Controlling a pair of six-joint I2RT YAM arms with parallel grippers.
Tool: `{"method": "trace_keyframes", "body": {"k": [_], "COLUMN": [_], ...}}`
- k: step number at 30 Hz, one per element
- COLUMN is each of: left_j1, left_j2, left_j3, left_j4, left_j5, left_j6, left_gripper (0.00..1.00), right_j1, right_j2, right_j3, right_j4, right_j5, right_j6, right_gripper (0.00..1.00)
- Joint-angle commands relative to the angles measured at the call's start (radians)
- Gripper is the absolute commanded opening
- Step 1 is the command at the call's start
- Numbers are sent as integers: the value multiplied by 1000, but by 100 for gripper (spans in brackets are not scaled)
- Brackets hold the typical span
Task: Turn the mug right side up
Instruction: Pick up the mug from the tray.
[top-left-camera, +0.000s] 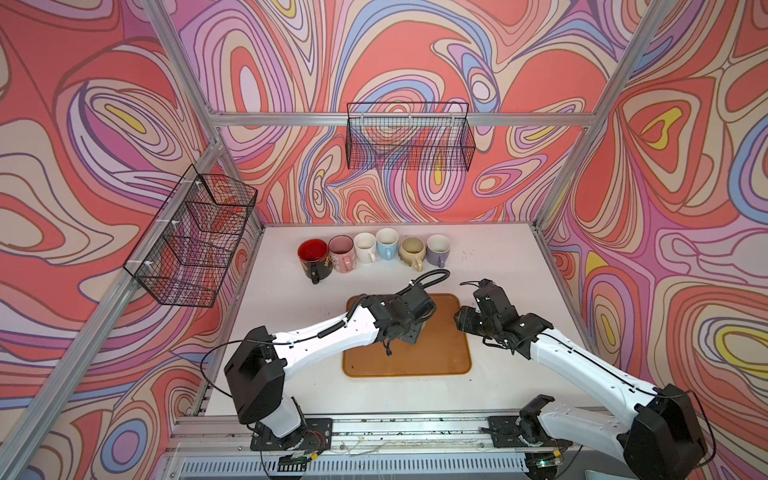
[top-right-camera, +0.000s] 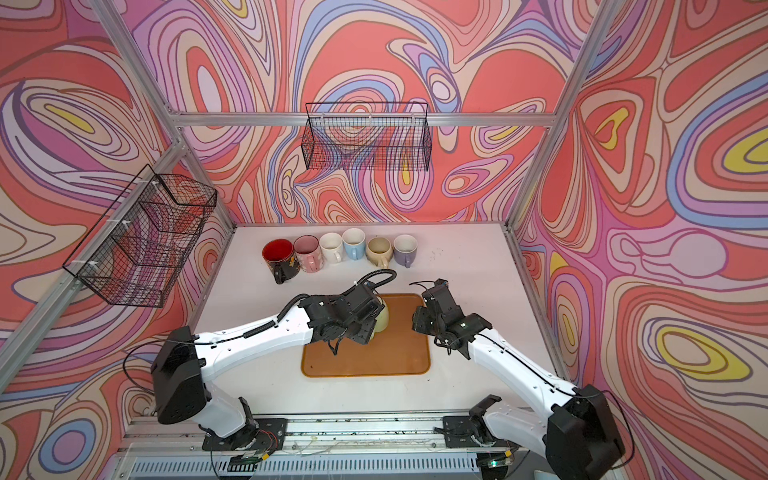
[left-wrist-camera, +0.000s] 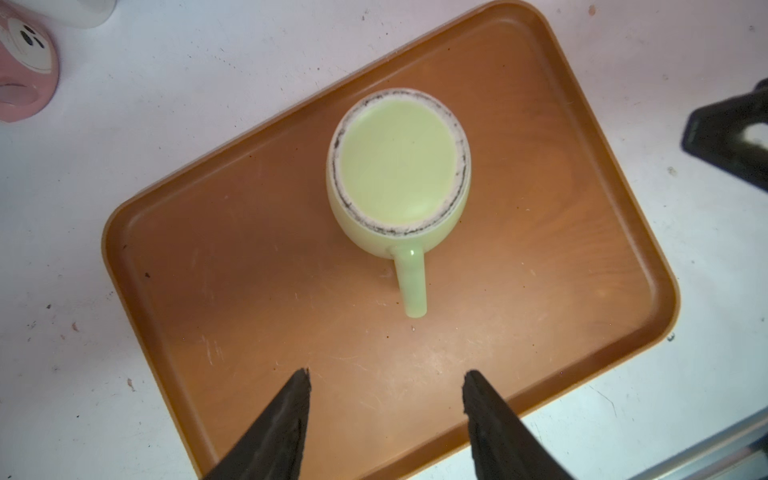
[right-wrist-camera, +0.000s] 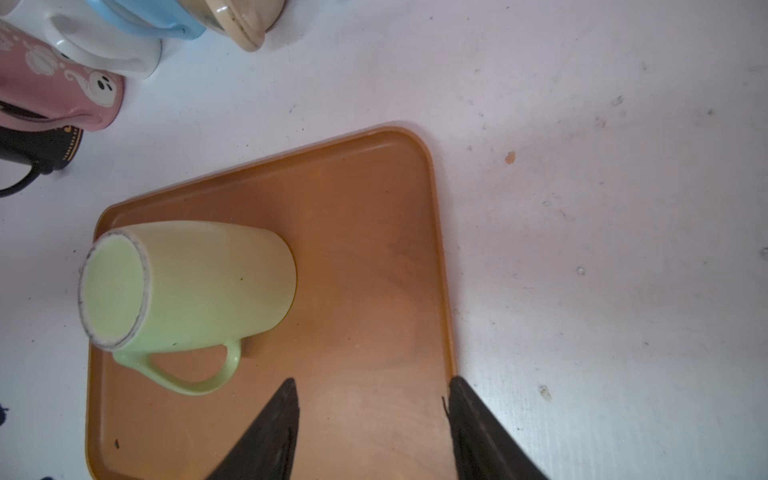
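Observation:
A pale green mug stands upside down, base up, on the orange-brown tray, handle pointing toward my left gripper. In the right wrist view the mug sits at the tray's far end. In a top view only a sliver of the mug shows beside the left wrist. My left gripper hovers above the tray just short of the handle, open with nothing between its fingers. Over the tray's right edge my right gripper is open and empty, clear of the mug.
Several upright mugs stand in a row at the back of the white table. Wire baskets hang on the back wall and the left wall. Both arms reach in over the tray from the front rail.

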Motion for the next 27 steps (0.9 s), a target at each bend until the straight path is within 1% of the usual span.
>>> {"method": "trace_keyframes", "body": {"k": [1, 10, 15, 27], "left_j1": [1, 2, 28, 72], "left_j2": [44, 165, 212, 267], "left_j3": [40, 108, 132, 145], "left_j4": [-55, -57, -53, -21], "left_j5": [0, 3, 20, 102], "left_j6": [-23, -17, -14, 2], "left_gripper": [61, 60, 54, 38], "right_j1": [-18, -29, -29, -29], "right_j2": [0, 29, 38, 38], "right_j3": [-9, -19, -20, -22], "right_j4": [-24, 12, 24, 25], "right_j5": [23, 12, 2, -1], "right_j6": [-7, -18, -28, -33], "right_gripper": [61, 62, 62, 62]}}
